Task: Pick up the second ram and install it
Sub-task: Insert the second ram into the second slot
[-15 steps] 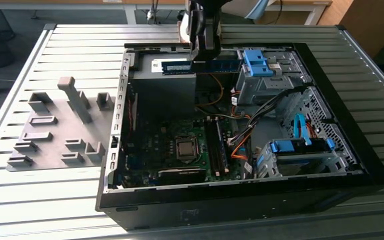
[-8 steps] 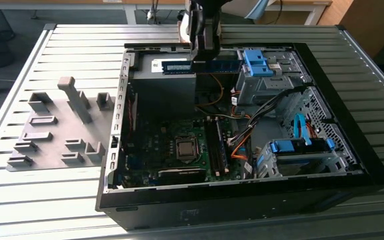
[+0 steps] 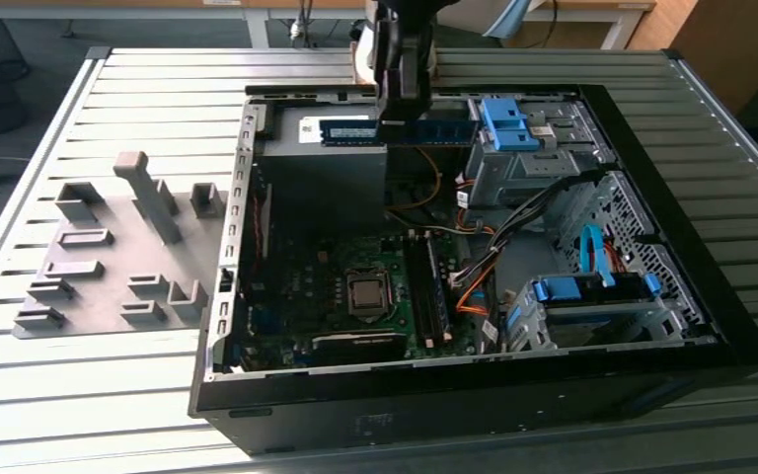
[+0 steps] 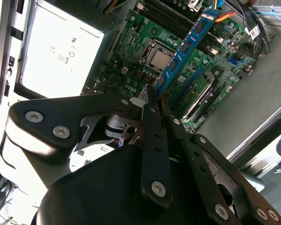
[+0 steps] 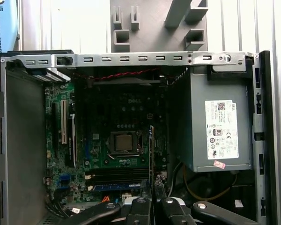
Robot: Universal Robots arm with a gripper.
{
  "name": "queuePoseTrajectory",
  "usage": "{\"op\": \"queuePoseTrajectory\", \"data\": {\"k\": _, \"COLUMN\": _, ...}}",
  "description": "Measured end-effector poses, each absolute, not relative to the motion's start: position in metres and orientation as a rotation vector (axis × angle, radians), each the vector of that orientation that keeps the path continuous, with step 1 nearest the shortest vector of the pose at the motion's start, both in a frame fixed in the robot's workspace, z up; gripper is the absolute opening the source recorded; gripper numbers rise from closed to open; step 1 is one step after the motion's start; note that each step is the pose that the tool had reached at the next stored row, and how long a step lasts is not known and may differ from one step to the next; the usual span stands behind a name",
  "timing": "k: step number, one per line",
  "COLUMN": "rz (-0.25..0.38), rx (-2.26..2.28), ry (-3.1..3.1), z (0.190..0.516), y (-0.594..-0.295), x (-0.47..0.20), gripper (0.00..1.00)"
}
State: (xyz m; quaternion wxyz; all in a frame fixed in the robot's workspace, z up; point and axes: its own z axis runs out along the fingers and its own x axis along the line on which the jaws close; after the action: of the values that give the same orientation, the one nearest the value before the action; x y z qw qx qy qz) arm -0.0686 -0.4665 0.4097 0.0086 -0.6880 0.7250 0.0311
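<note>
the exterior view takes in the whole open computer case (image 3: 237,247) on the slatted table (image 3: 155,89), with the grey fixture blocks (image 3: 103,247) lying outside it toward that view's left. there the second ram (image 3: 445,132) hangs level in the air above the far end of the case, not in any slot. the second wrist view shows its flat blue face with dark chips (image 4: 182,47), running away from the fingers over the motherboard (image 4: 215,56) and the processor socket (image 4: 157,57). in the first wrist view the stick is edge-on, a thin line (image 5: 151,150) beside the socket, with the power supply (image 5: 220,93) alongside.

orange and black cables (image 3: 478,272) and 2 blue drive cages (image 3: 590,291) crowd the exterior view's right side of the case, near the memory slots (image 3: 425,286).

the gripper (image 4: 154,96) is drawn in narrow, its fingers (image 5: 166,206) pressing both flat faces of the ram.
</note>
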Motion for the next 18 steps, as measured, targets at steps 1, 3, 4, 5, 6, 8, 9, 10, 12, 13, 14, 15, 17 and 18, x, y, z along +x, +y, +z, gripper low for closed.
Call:
{"op": "queuePoseTrajectory", "data": {"k": 1, "rz": 0.097, "rx": -2.145, "ry": 2.269, "z": 0.4096, "y": -0.4665, "x": -0.0686, "gripper": 0.14}}
{"op": "queuePoseTrajectory", "data": {"k": 3, "rz": 0.097, "rx": -2.139, "ry": 2.275, "z": 0.4095, "y": -0.4665, "x": -0.0686, "gripper": 0.14}}
{"op": "queuePoseTrajectory", "data": {"k": 4, "rz": 0.097, "rx": -2.135, "ry": 2.279, "z": 0.4094, "y": -0.4665, "x": -0.0686, "gripper": 0.14}}
{"op": "queuePoseTrajectory", "data": {"k": 5, "rz": 0.097, "rx": -2.13, "ry": 2.283, "z": 0.4093, "y": -0.4665, "x": -0.0686, "gripper": 0.14}}
{"op": "queuePoseTrajectory", "data": {"k": 6, "rz": 0.097, "rx": -2.125, "ry": 2.288, "z": 0.4093, "y": -0.4665, "x": -0.0687, "gripper": 0.14}}
{"op": "queuePoseTrajectory", "data": {"k": 8, "rz": 0.097, "rx": -2.113, "ry": 2.298, "z": 0.4091, "y": -0.4665, "x": -0.0686, "gripper": 0.14}}
{"op": "queuePoseTrajectory", "data": {"k": 9, "rz": 0.097, "rx": -2.107, "ry": 2.303, "z": 0.4091, "y": -0.4665, "x": -0.0686, "gripper": 0.14}}
{"op": "queuePoseTrajectory", "data": {"k": 10, "rz": 0.096, "rx": -2.102, "ry": 2.308, "z": 0.409, "y": -0.4665, "x": -0.0686, "gripper": 0.14}}
{"op": "queuePoseTrajectory", "data": {"k": 12, "rz": 0.096, "rx": -2.086, "ry": 2.322, "z": 0.4088, "y": -0.4665, "x": -0.0686, "gripper": 0.14}}
{"op": "queuePoseTrajectory", "data": {"k": 13, "rz": 0.096, "rx": -2.076, "ry": 2.331, "z": 0.4087, "y": -0.4665, "x": -0.0687, "gripper": 0.14}}
{"op": "queuePoseTrajectory", "data": {"k": 14, "rz": 0.096, "rx": -2.064, "ry": 2.341, "z": 0.4086, "y": -0.4665, "x": -0.0687, "gripper": 0.14}}
{"op": "queuePoseTrajectory", "data": {"k": 15, "rz": 0.096, "rx": -2.05, "ry": 2.353, "z": 0.4085, "y": -0.4665, "x": -0.0687, "gripper": 0.14}}
{"op": "queuePoseTrajectory", "data": {"k": 17, "rz": 0.095, "rx": -2.018, "ry": 2.379, "z": 0.4081, "y": -0.4665, "x": -0.0686, "gripper": 0.14}}
{"op": "queuePoseTrajectory", "data": {"k": 18, "rz": 0.095, "rx": -1.999, "ry": 2.394, "z": 0.4079, "y": -0.4665, "x": -0.0686, "gripper": 0.14}}
